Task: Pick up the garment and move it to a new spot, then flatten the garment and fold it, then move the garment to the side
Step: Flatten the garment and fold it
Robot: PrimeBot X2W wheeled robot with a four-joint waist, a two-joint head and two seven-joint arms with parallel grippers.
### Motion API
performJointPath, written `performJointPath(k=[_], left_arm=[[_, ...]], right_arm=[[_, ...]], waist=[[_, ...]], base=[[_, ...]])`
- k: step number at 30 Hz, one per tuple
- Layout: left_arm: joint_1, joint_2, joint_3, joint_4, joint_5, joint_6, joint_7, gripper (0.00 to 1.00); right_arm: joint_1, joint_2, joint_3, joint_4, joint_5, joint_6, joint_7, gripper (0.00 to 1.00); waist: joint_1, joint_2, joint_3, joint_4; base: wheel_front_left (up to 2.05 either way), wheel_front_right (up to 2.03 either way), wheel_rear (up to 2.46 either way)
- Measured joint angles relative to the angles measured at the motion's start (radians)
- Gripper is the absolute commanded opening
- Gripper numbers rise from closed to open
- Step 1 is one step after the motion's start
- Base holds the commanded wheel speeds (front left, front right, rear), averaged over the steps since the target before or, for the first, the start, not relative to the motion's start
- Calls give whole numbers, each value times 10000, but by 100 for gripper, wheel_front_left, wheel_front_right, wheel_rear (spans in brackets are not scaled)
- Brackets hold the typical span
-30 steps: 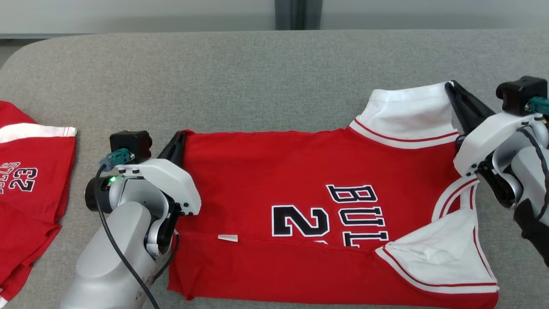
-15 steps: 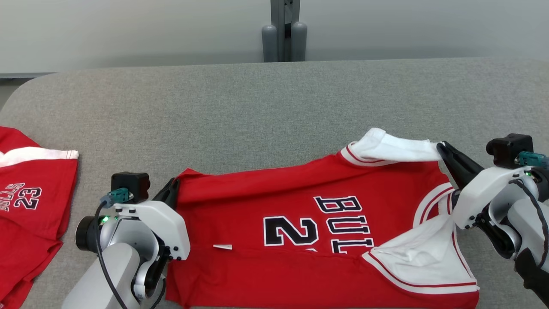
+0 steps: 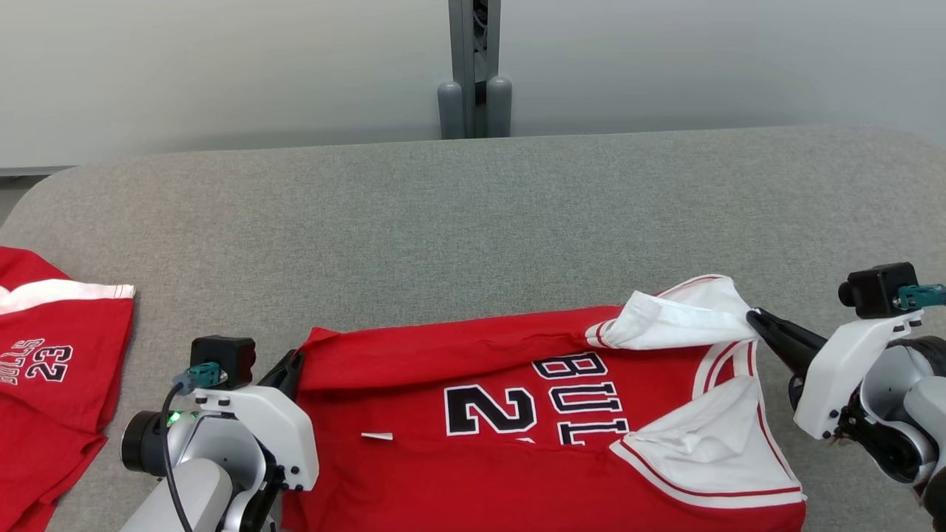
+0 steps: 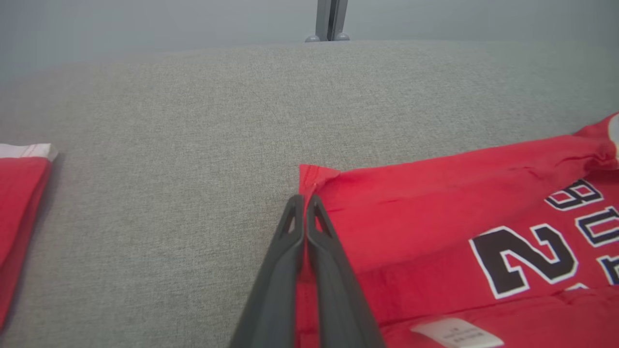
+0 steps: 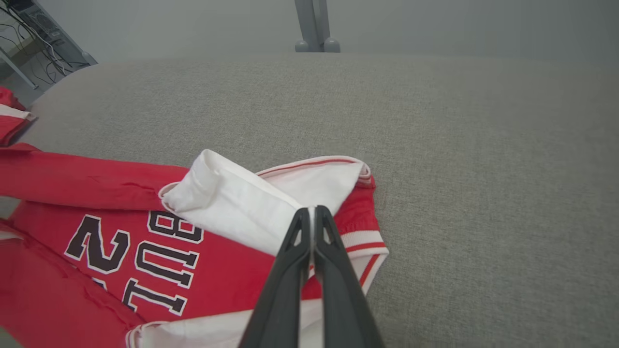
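The garment [image 3: 473,355], a red jersey with dark lettering and white sleeves, lies along the near edge of the grey tabletop [image 3: 473,222], slightly right of centre in the head view. Its far edge is raised and curled toward the robot. That is probably because both ends of the edge are held so it can be brought over as one straight line for a lengthwise fold. The left claw [image 4: 304,203] has its fingers pressed together on the far left hem corner. The right claw [image 5: 312,212] has its fingers closed on the far white sleeve [image 3: 680,321], which is doubled over the lettering. The other white sleeve [image 3: 702,443] rests on the near side, where a red band already appears turned in, with one small white label [image 3: 377,437] on the seam. There are two claws, both pinching cloth, and two sleeves. There are also two garments: a second red jersey [image 3: 52,369] sits well apart at the tabletop's left edge. One grey post [image 3: 473,89] stands beyond the tabletop.
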Motion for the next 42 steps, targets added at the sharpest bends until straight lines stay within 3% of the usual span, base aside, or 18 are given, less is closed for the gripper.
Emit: performJointPath(k=[12, 19, 30, 42], left_arm=[[359, 121, -81, -314, -69, 268, 368, 0], [405, 236, -199, -391, -130, 359, 717, 0], [655, 414, -376, -660, -303, 441, 1369, 0], [825, 531, -387, -815, -374, 633, 1459, 0]], right_arm=[[562, -1066, -184, -1781, 1360, 0, 2249, 0], [802, -1432, -479, -2232, 1705, 0, 3206, 0], [1387, -1567, -1076, -2652, 2397, 0, 4730, 0], [1968, -1467, -1756, -2767, 2265, 0, 5641, 0]], waist=[[0, 0, -105, -108], [0, 0, -54, -73], [-1, 0, -110, -44], [0, 0, -138, -46]], base=[[0, 0, 0], [0, 0, 0], [0, 0, 0], [0, 0, 0]])
